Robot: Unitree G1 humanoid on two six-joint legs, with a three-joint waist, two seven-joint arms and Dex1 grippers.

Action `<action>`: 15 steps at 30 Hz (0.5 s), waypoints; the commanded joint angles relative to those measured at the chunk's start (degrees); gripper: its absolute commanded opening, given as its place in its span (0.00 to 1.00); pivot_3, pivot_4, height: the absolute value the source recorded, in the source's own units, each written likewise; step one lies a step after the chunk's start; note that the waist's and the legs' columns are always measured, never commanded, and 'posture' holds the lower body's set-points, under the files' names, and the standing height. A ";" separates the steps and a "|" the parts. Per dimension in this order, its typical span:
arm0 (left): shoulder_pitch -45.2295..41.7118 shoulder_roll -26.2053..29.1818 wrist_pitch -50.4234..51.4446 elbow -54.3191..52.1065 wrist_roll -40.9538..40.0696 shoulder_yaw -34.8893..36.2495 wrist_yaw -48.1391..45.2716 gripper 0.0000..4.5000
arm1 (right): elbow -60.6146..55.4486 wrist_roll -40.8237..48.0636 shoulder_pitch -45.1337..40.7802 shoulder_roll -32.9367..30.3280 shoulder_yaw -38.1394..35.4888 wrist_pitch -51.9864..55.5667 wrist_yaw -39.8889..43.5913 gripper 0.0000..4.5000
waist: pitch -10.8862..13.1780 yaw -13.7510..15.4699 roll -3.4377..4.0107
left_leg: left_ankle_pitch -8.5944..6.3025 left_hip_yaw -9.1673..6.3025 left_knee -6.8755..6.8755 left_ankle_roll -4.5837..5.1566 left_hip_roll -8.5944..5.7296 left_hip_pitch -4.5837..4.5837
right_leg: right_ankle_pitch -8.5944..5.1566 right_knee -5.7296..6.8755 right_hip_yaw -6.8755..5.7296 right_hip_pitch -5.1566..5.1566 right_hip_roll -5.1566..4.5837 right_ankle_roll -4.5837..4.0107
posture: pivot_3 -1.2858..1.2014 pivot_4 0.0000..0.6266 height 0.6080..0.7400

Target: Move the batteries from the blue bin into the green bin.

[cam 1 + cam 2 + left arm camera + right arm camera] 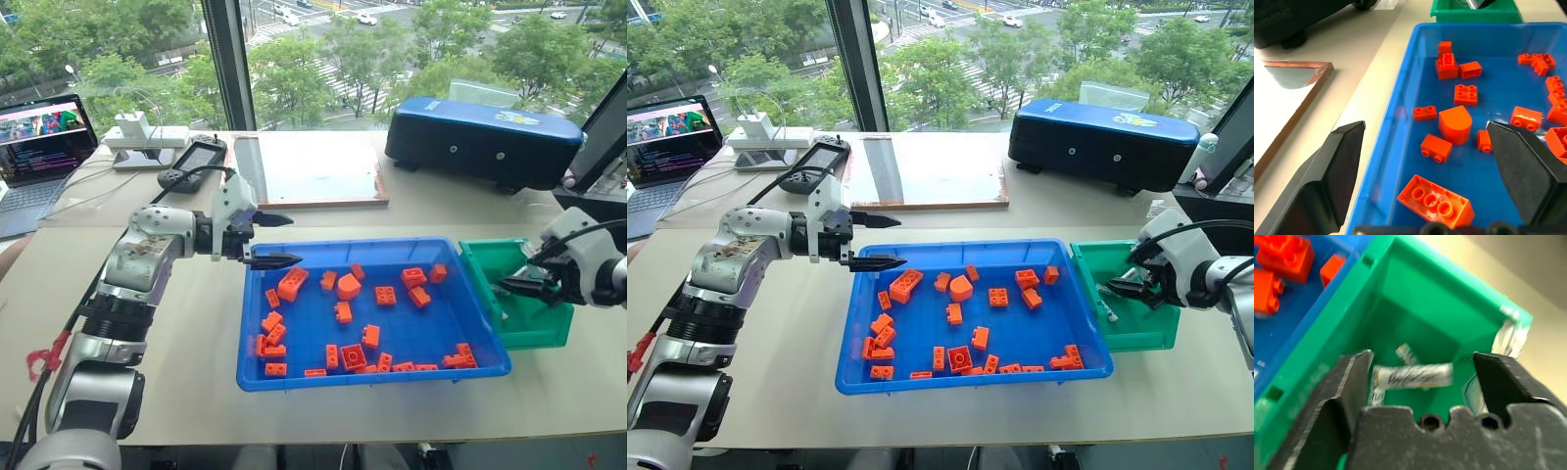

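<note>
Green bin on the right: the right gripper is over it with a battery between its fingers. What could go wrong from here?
1. The battery is blurred between the right gripper's spread fingers, so it may be dropping; it could bounce off the batteries already inside.
2. The green bin sits tight against the blue bin, so a careless withdrawal may nudge either.
3. The left gripper hangs open over the blue bin's rim; descending, it may catch the rim or scatter orange bricks.
</note>
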 commanded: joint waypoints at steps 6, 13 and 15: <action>0.60 0.63 0.54 -1.69 -0.45 4.78 6.13 0.95 | 2.61 -1.67 -0.01 -1.69 -11.64 -5.49 -5.04 0.99 | 0.00 0.47 0.00 | 0.00 0.03 0.02 0.00 -0.05 -0.03 | 0.00 -0.03 0.01 0.02 -0.07 0.00 | 0.52 0.24 1.00; 4.16 -0.44 -2.09 3.51 1.08 13.01 19.74 0.95 | 6.86 -1.50 2.51 8.87 -31.20 -14.93 -19.52 0.99 | -0.01 0.37 -0.01 | 0.00 0.03 0.01 0.00 -0.03 0.01 | 0.00 -0.02 -0.01 0.04 -0.07 0.00 | 0.52 0.24 1.00; 6.57 -0.35 -0.92 2.15 0.06 14.37 20.78 0.95 | 5.74 0.31 7.24 10.37 -33.79 -14.46 -16.47 0.99 | -0.01 0.40 -0.01 | 0.00 0.05 -0.04 -0.01 -0.03 0.01 | 0.00 0.03 0.02 0.03 -0.07 0.00 | 0.52 0.24 1.00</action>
